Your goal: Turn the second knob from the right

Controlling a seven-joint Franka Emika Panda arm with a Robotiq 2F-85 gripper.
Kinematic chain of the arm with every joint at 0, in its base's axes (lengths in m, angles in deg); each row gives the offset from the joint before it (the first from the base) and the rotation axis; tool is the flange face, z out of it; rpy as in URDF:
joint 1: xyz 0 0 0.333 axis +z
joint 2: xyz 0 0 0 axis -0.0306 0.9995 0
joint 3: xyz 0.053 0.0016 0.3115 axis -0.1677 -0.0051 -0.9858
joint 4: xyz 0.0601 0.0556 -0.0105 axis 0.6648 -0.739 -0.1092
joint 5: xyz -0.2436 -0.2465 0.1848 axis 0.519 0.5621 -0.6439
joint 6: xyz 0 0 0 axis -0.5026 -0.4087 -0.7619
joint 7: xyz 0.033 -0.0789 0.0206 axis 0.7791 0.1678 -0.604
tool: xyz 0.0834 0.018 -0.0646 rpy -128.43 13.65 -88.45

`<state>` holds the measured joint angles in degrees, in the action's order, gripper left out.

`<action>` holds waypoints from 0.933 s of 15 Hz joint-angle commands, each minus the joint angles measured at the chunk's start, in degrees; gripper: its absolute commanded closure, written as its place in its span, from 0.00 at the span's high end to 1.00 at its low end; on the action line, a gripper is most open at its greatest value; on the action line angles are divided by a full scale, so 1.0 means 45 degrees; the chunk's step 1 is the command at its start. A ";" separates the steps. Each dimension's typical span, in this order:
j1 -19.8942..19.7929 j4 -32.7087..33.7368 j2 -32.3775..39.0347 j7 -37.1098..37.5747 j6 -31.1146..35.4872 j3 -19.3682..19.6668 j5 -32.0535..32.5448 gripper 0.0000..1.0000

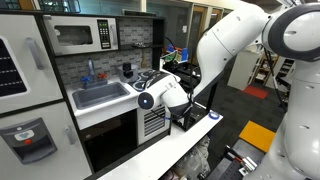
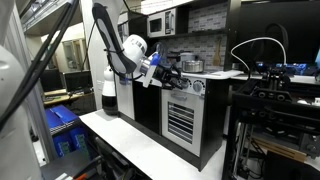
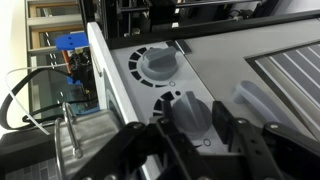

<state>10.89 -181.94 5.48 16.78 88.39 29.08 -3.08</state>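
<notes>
Currently presenting the black two-finger Robotiq gripper (image 3: 192, 125) at a downward slant to the pale grey control panel (image 3: 215, 75) of the toy kitchen. Straddling the nearer round grey plastic knob (image 3: 186, 110), judged to be the target, with one black finger (image 3: 150, 140) on each side. Placing that knob directly between the fingertips for a centred pinch.

Holding the jaws at about knob width. Showing the jaws closed around the knob, so a grip is likely.

Leaving the other round grey plastic knob (image 3: 158, 65) clear, beyond the fingertips and outside the jaws, probably to avoid accidental contact.

Slanting downward just above the slatted grey oven door (image 2: 180, 122) in an exterior view.

Likely calling next for rotation about the knob's axis without pulling outward.
</notes>
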 commanded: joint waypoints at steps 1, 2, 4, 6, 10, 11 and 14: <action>-0.0410 -0.0165 -0.0408 0.0984 0.1047 0.0100 0.0043 0.29; -0.0510 -0.0303 -0.0605 0.1404 0.1356 0.0133 -0.0005 0.28; -0.0691 -0.0569 -0.0974 0.2066 0.1977 0.0243 -0.0091 0.25; -0.0870 -0.0905 -0.1330 0.2600 0.2603 0.0400 -0.0032 0.25; -0.1155 -0.1437 -0.1929 0.3438 0.3949 0.0741 0.0114 0.27; -0.1233 -0.1553 -0.2056 0.3628 0.4370 0.0842 0.0171 0.27; -0.1594 -0.1888 -0.2538 0.3996 0.6027 0.1220 0.0124 0.26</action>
<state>6.45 -188.07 -2.51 31.45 109.53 32.74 -3.42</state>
